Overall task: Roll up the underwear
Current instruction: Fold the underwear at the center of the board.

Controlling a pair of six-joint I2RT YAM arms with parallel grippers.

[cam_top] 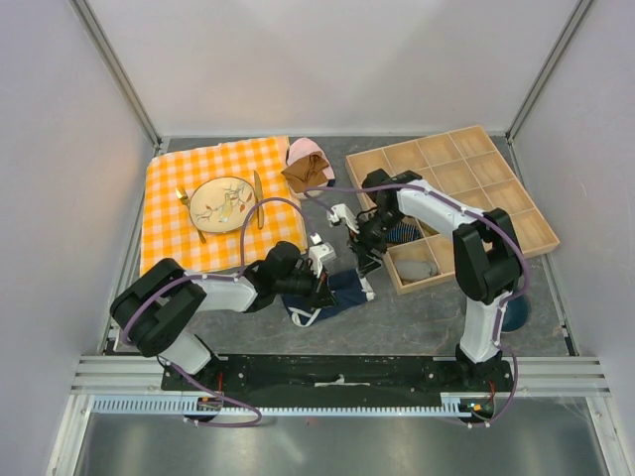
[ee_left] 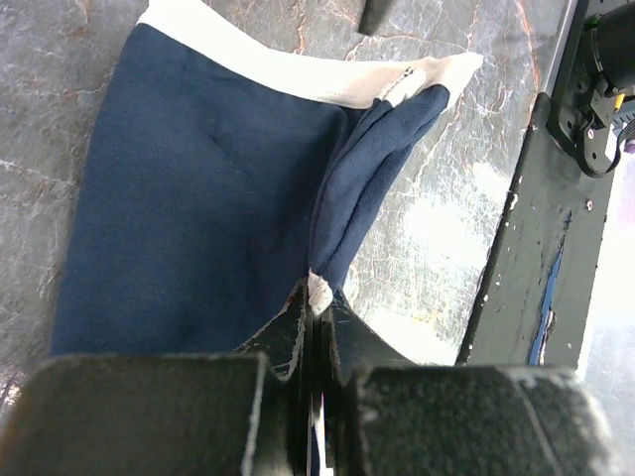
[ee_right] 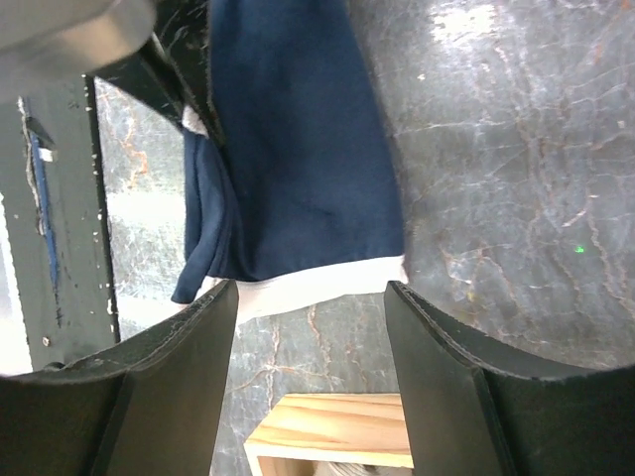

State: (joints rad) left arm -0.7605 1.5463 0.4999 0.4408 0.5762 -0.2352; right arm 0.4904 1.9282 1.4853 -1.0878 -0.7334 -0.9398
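Observation:
The underwear is navy with a white waistband and lies mostly flat on the dark marbled tabletop in front of the arms. My left gripper is shut on a pinched fold at the garment's edge, lifting that edge slightly off the rest of the underwear. In the top view the left gripper sits at the middle of the cloth's near edge. My right gripper stands open just short of the waistband of the underwear, with nothing between its fingers. From above, the right gripper is at the cloth's far right corner.
A wooden compartment tray stands at the right, holding a striped rolled cloth and a grey one; its corner is close under my right gripper. Brown and pink garments lie behind. An orange checked cloth carries a plate.

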